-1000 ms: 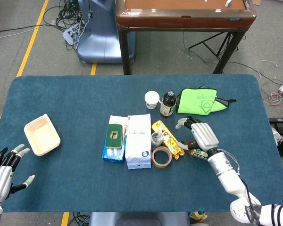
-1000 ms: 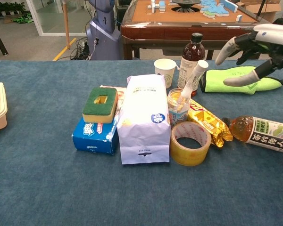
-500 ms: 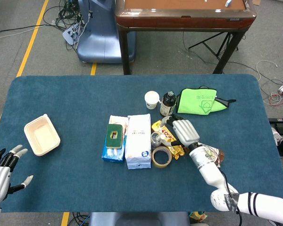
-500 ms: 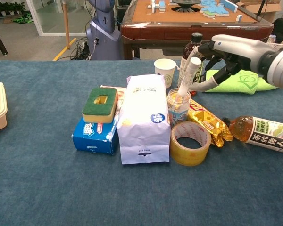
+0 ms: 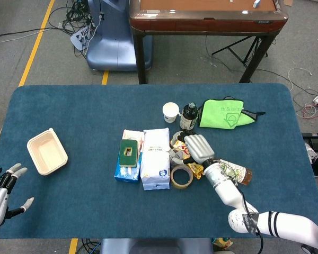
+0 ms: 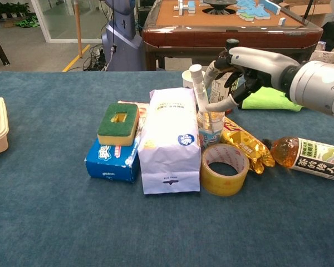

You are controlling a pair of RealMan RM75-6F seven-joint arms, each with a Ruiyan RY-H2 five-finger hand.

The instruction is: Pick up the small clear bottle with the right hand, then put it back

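Observation:
The small clear bottle (image 6: 210,127) stands upright between the white paper bag (image 6: 170,139) and a yellow snack wrapper (image 6: 245,143), with a white tube (image 6: 198,86) sticking out of it and leaning left. In the head view the bottle (image 5: 176,155) is partly hidden by my right hand (image 5: 197,148). My right hand (image 6: 242,65) hovers just above and to the right of the bottle, fingers apart and curved over its rim; the thumb is close to the rim, and no grip shows. My left hand (image 5: 0,193) is open at the table's near left edge.
A tape roll (image 6: 225,168) lies in front of the bottle. A tea bottle (image 6: 309,157) lies on its side to the right. Behind stand a paper cup (image 5: 170,111), a dark bottle (image 5: 188,116) and a green cloth (image 5: 222,113). A sponge on a blue box (image 6: 118,123) and a white container (image 5: 46,152) sit to the left.
My right hand has swept left from beside the tea bottle to over the clear bottle. The white tube has tipped from leaning right to leaning left. The left hand stayed almost still.

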